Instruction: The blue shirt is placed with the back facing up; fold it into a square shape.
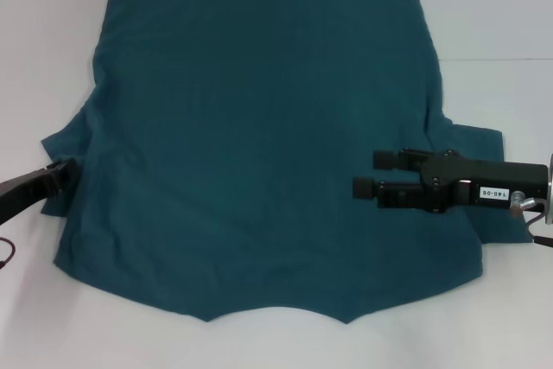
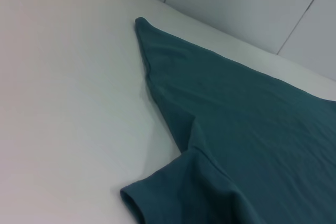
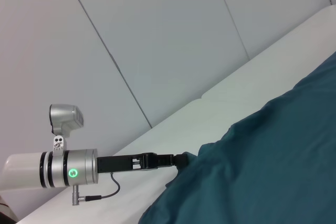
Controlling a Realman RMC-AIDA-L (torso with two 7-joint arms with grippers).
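The blue shirt (image 1: 259,127) lies spread flat on the white table, plain side up, with the neckline at the near edge and the hem at the far edge. My right gripper (image 1: 366,174) is open and empty, hovering over the shirt's right side near the right sleeve (image 1: 475,140), with its fingers pointing left. My left gripper (image 1: 62,172) is at the left sleeve's edge (image 1: 60,140). The right wrist view shows it (image 3: 181,160) touching the shirt's rim (image 3: 273,166). The left wrist view shows the sleeve (image 2: 173,192) and the side seam (image 2: 252,129).
The white table (image 1: 43,41) extends around the shirt on the left, right and near sides. A pale panelled wall (image 3: 157,35) stands behind the table. A cable (image 1: 7,252) hangs from the left arm.
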